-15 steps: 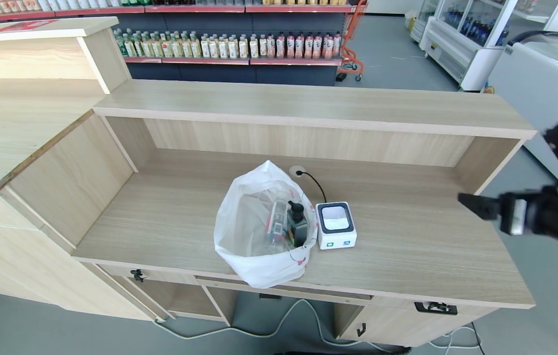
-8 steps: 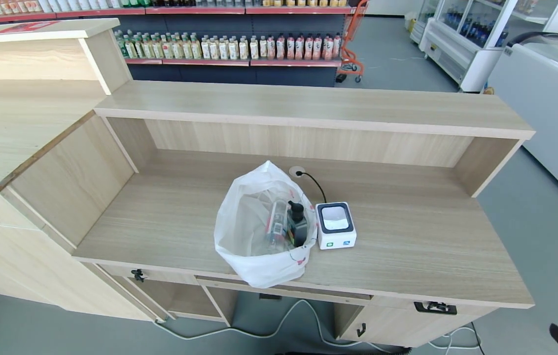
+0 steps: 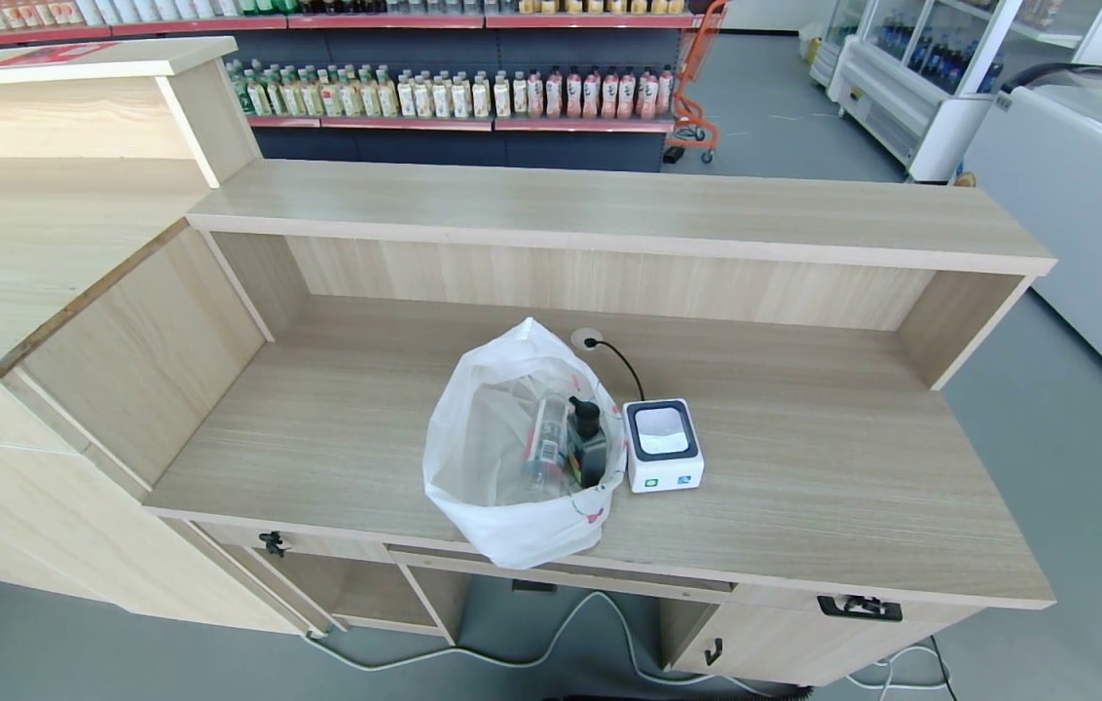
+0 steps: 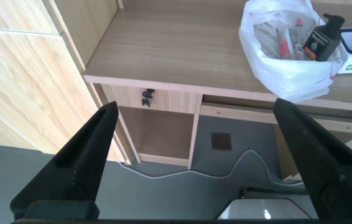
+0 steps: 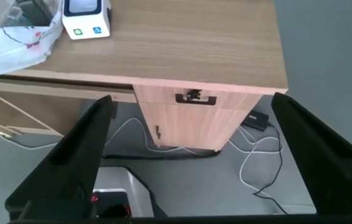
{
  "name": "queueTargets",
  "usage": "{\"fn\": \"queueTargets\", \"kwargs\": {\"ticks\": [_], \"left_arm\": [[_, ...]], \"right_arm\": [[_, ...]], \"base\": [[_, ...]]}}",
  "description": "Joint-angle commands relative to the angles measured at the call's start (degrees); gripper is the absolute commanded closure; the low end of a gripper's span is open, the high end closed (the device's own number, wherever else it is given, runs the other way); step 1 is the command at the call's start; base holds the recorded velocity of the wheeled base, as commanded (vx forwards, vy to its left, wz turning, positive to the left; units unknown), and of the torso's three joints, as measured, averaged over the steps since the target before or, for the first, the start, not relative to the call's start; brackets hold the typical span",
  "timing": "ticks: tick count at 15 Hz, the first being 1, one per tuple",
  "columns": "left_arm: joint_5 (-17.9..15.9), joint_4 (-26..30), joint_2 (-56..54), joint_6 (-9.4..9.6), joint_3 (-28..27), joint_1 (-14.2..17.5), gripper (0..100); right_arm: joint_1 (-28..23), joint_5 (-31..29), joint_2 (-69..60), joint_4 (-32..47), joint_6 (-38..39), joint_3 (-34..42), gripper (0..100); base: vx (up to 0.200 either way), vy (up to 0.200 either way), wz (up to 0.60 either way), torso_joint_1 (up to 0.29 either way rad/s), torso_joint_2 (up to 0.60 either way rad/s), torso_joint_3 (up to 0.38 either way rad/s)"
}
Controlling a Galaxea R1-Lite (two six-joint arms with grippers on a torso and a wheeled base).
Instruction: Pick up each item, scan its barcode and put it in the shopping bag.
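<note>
While the shopping bag (image 3: 459, 458) sits just beside the scanner (image 3: 664, 444), I see my left gripper (image 4: 194, 107) and right gripper (image 5: 191, 101) spread wide.

The shopping bag (image 3: 512, 458) stood near the front edge of the counter (image 3: 804, 487), with the scanner (image 3: 664, 444) just beside it on the right and the cable (image 3: 621, 362) behind. A raised ledge (image 3: 609, 209) closed the back, and a side panel (image 3: 142, 360) closed the left. Wide room to pass lay right of the scanner and left of the bag.

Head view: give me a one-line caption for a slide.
White shopping bag holding a dark pump bottle beside the white scanner on a wooden checkout counter.
</note>
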State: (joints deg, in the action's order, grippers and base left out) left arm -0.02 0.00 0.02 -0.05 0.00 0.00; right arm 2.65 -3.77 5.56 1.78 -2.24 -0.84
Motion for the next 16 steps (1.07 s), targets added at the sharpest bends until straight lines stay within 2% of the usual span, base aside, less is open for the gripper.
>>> {"fn": "queueTargets", "kwargs": {"ticks": [1, 3, 16], "left_arm": [[0.02, 0.00, -0.02, -0.04, 0.00, 0.00, 0], [0.02, 0.00, -0.02, -0.04, 0.00, 0.00, 0], [0.02, 0.00, -0.02, -0.04, 0.00, 0.00, 0]], "right_arm": [[-0.45, -0.10, -1.69, -0.11, 0.05, 0.31, 0], [-2.47, -0.36, -5.56, -1.34, -0.66, 0.84, 0], [-2.47, -0.72, -5.56, 0.51, -0.31, 0.75, 0]], "base": [[0.000, 0.000, 0.00, 0.000, 0.00, 0.000], [0.000, 0.000, 0.00, 0.000, 0.00, 0.000], [0.000, 0.000, 0.00, 0.000, 0.00, 0.000]]}}
